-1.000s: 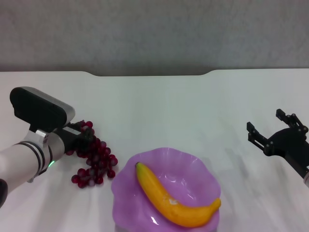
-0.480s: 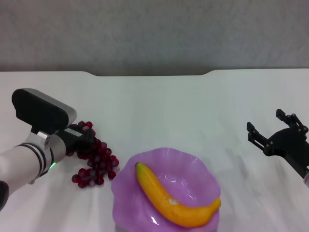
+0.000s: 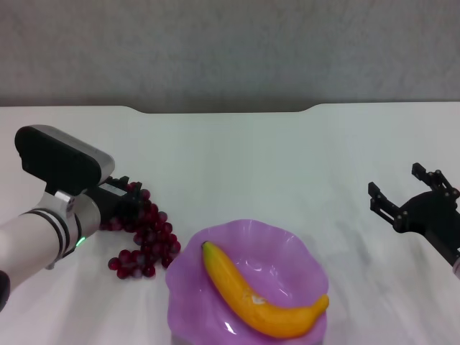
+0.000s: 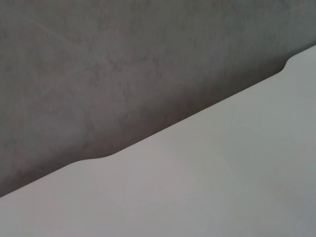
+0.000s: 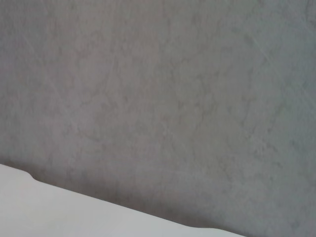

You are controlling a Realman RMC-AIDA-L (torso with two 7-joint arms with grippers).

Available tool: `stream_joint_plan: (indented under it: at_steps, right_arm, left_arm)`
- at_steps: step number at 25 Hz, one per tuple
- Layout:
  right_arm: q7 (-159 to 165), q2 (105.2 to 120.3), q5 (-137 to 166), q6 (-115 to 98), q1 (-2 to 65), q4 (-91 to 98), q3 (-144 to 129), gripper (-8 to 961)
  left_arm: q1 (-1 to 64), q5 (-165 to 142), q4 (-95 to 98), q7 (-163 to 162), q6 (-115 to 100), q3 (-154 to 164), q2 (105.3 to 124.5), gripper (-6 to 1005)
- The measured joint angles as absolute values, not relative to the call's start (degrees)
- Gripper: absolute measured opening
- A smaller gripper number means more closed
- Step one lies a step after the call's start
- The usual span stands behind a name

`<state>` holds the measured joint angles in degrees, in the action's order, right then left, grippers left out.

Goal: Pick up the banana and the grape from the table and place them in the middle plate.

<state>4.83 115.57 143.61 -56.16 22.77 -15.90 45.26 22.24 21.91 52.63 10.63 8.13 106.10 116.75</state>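
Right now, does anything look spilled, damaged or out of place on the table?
Nothing looks spilled or damaged. The banana lies inside the middle plate. The grape bunch is on the table beside the plate, with the left gripper at it. The right gripper is off at the right, open.

Yellow-orange banana (image 3: 260,300), dark red-purple grape (image 3: 147,238), translucent purple middle plate (image 3: 291,253).

Setting: bare test bench, likely a robotics lab. Plain white table (image 3: 237,158) with a notched far edge, set against a mottled grey wall (image 3: 230,50). No household furnishings visible.
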Motion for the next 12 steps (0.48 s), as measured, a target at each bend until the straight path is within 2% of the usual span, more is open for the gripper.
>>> stream_joint_plan:
  at_steps: [12]
  right_arm:
    - [4.83, 115.57, 143.63, -56.25, 22.62, -15.90, 45.26, 890]
  left_arm:
    - [20.00, 21.88, 57.27, 11.53, 8.24, 106.52, 116.60, 195]
